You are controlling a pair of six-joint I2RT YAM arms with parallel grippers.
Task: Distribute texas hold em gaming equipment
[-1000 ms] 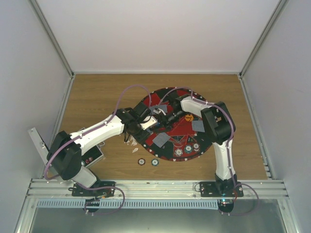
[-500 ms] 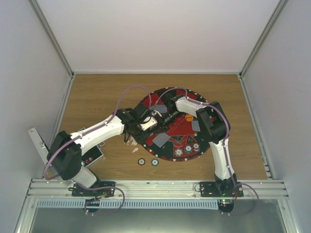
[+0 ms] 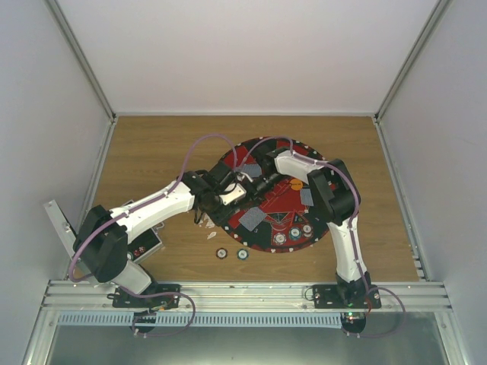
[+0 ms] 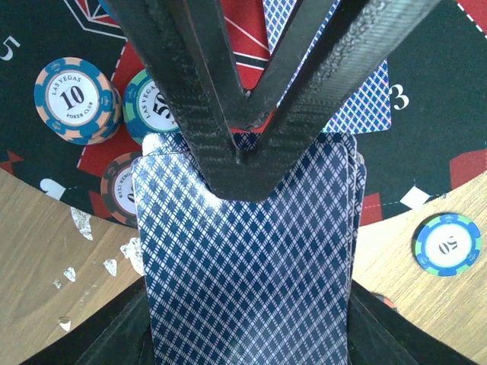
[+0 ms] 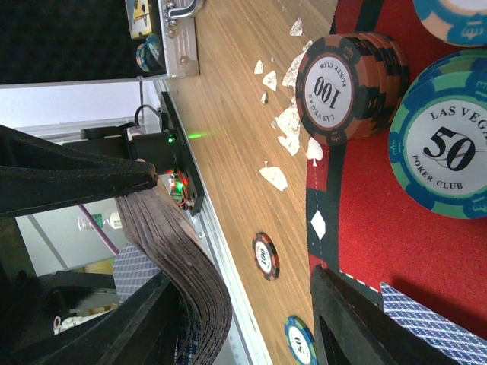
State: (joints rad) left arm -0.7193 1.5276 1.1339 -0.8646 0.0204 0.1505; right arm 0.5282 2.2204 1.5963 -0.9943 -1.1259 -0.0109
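Movement first: my right arm [image 3: 327, 194] was already at the deck and has only shifted slightly. The right jaws, wide a second ago, have narrowed but are still spread, with bare desk [image 5: 243, 152] showing between them. The deck [image 4: 251, 258] of blue-backed cards hangs above the mat's left rim, where the left jaws stay pinched on its side edges. In the right wrist view the deck's bowed edge sits just inside one finger; I cannot tell whether they touch. I read this as the right side closing in to peel off a card for dealing, so the task is partway through: one dealt card [image 4: 358, 106] lies on the mat just beyond the deck, and another [image 3: 253, 218] lies toward the mat's near side. Directly under the deck, on the mat's left rim, stand the 100 stack [image 5: 346, 87], the 50 stack [image 5: 441, 144] and the 10 stack [image 4: 78, 99], so a low pull risks clipping them. White scraps [image 5: 289, 122] litter the desk just off that rim, two loose chips [image 3: 221, 253] lie just off the mat's near edge, and the black case [image 3: 144, 245] sits well to the mat's left. Both arms crowd the same spot, which leaves me little room.
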